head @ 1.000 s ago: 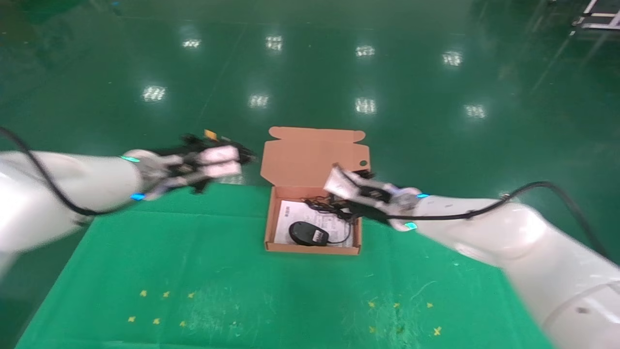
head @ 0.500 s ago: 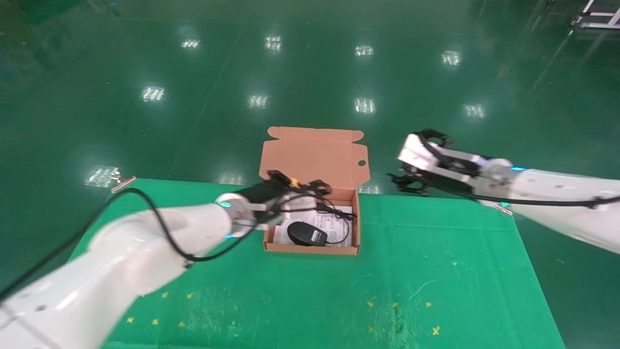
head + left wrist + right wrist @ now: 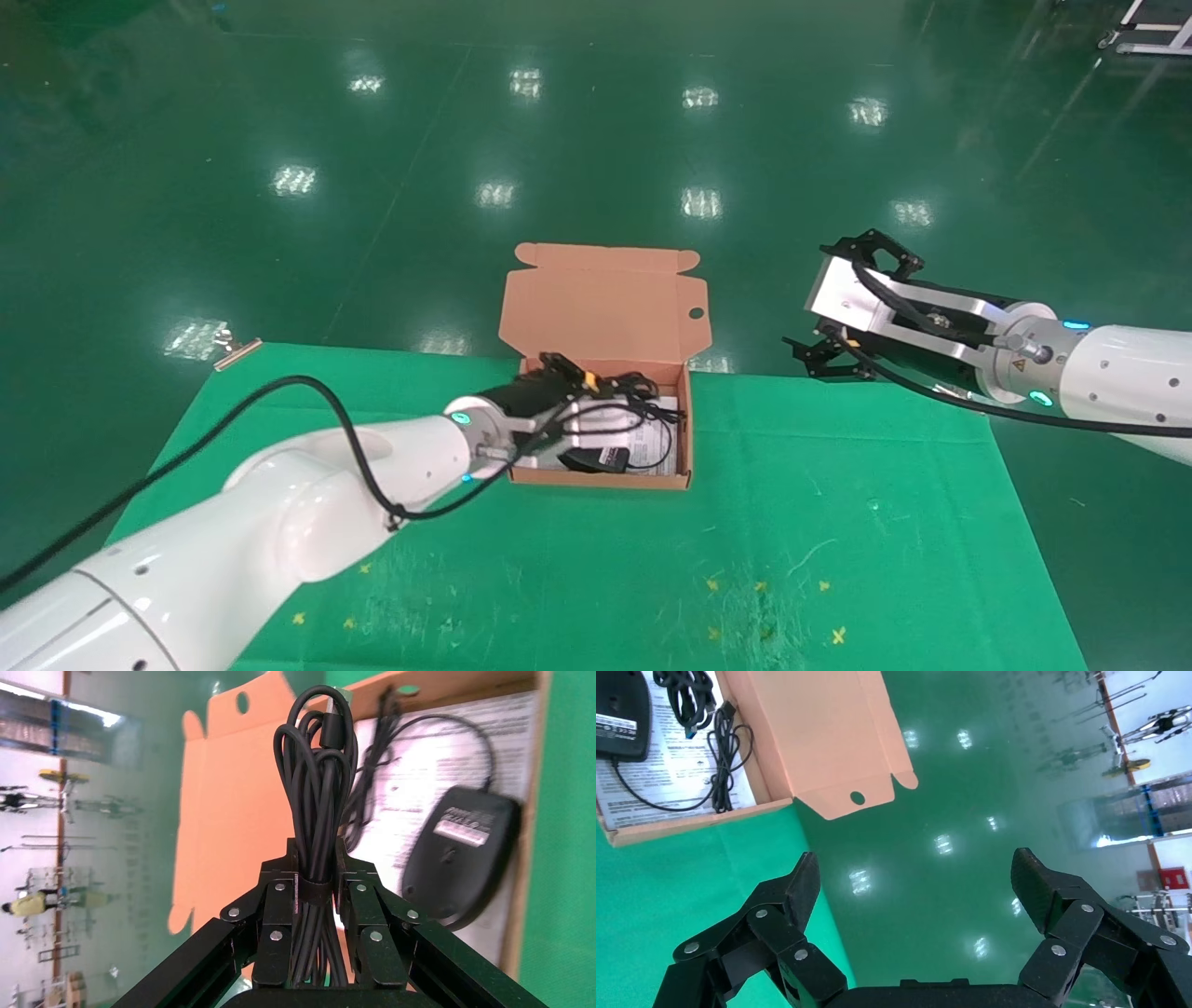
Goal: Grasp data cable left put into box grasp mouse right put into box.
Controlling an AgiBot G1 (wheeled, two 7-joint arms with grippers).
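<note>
The salmon-orange box (image 3: 684, 438) stands open at the table's far middle, its lid (image 3: 605, 298) upright with a round hole. The black mouse (image 3: 596, 458) lies in it label up on the white sheet, its thin cord (image 3: 663, 447) beside it. My left gripper (image 3: 610, 410) hovers over the box, shut on the bundled black data cable (image 3: 619, 384). In the left wrist view the gripper (image 3: 314, 860) clamps the cable (image 3: 316, 776) by its strap, next to the mouse (image 3: 464, 853). My right gripper (image 3: 829, 349) is open and empty, right of the box past the far edge; it also shows in the right wrist view (image 3: 916, 874).
The green cloth table (image 3: 596, 559) carries small yellow cross marks (image 3: 764, 587) near the front on both sides. A shiny green floor (image 3: 596, 140) lies beyond the far edge. The right wrist view shows the box lid (image 3: 814, 734) and mouse (image 3: 620, 713).
My left arm swung in from the far left and now holds the cable over the box. My right arm pulled back from the box to the right, off the far edge.
</note>
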